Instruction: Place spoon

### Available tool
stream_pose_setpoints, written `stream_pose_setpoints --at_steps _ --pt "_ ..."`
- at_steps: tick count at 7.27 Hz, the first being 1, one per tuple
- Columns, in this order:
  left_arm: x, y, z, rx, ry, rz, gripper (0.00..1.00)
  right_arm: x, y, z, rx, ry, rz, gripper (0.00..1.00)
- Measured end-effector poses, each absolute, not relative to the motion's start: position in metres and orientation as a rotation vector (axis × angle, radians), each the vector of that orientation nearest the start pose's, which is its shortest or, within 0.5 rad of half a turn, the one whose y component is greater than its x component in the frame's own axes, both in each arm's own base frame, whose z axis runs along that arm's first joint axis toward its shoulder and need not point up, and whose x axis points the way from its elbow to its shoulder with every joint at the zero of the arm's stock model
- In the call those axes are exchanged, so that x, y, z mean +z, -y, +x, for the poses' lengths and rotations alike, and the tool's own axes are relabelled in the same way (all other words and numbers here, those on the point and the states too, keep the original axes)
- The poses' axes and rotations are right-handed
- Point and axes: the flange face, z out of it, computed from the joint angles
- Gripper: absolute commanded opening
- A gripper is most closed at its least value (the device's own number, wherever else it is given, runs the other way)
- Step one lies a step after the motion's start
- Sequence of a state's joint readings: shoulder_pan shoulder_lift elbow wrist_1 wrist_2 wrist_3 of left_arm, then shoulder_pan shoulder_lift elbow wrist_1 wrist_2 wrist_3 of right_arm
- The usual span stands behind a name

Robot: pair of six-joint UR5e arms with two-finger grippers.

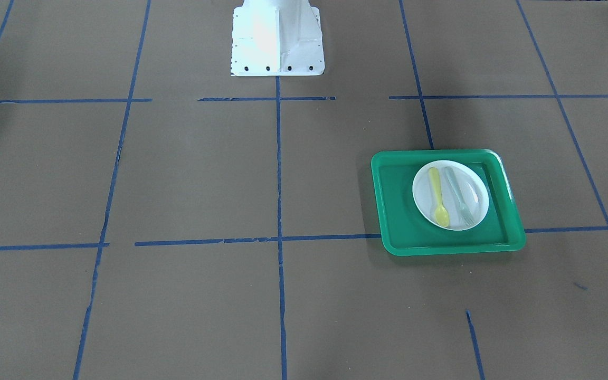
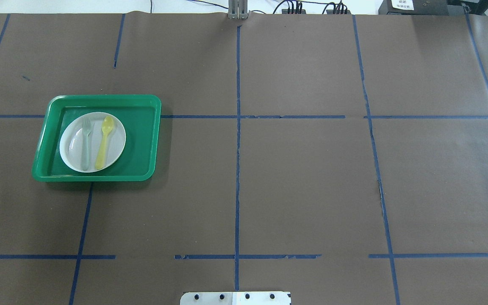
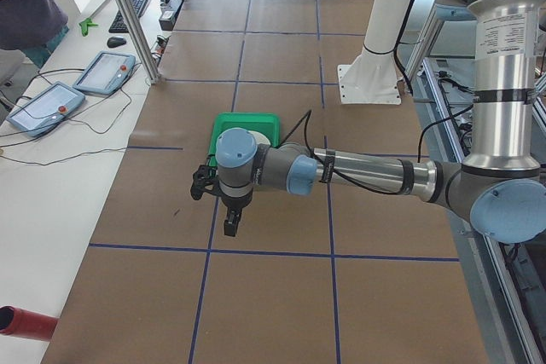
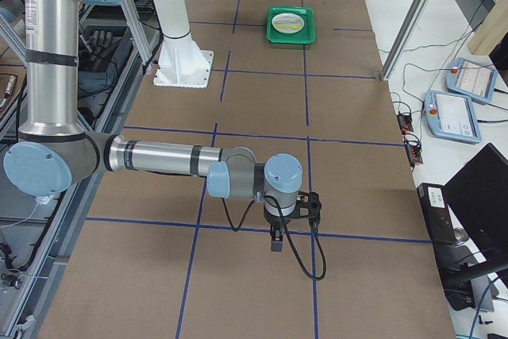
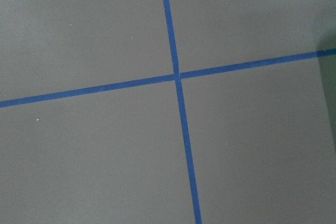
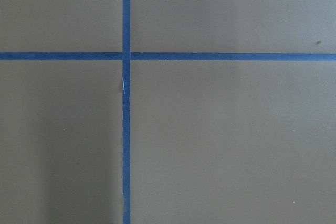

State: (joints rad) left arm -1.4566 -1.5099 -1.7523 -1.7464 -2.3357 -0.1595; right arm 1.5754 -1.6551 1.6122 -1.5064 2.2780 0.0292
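Yellow plastic spoon (image 2: 104,142) lying on the white plate (image 2: 71,146), inside the green tray (image 2: 142,140).

In the overhead view the tray sits at about 9 o'clock from the middle of the brown paper tabletop (image 2: 303,182). The spoon lies flat with its bowl toward 12 o'clock and its handle toward 6. The pale grey-green fork (image 2: 85,144) is just beside it at its 9 o'clock, roughly parallel, tines also toward 12. The left pincer (image 3: 230,226) shows only in the left side view, pointing down above bare tabletop near the tray; I cannot tell whether it is released or clenched. The right pincer (image 4: 275,242) shows only in the right side view, hanging above a blue tape line (image 4: 238,228), well apart from the tray; its state cannot be told either.
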Motion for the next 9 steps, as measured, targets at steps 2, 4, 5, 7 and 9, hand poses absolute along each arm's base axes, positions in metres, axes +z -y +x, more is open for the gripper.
stream_pose_setpoints --at_steps 2,4,5,7,9 --pt "0.526 0.510 0.093 0.050 -0.864 0.181 1.00 0.676 0.457 0.071 0.024 0.707 0.013 1.00" --pt "0.475 0.526 0.184 0.026 -0.883 0.167 1.00 0.676 0.457 0.071 0.024 0.707 0.013 1.00" --pt "0.459 0.526 0.220 0.021 -0.883 0.160 1.00 0.676 0.457 0.071 0.025 0.707 0.012 1.00" --pt "0.446 0.519 0.278 0.021 -0.855 0.157 0.99 0.676 0.457 0.071 0.025 0.707 0.012 1.00" --pt "0.438 0.516 0.328 0.037 -0.851 0.130 0.69 0.676 0.457 0.071 0.025 0.707 0.012 1.00"
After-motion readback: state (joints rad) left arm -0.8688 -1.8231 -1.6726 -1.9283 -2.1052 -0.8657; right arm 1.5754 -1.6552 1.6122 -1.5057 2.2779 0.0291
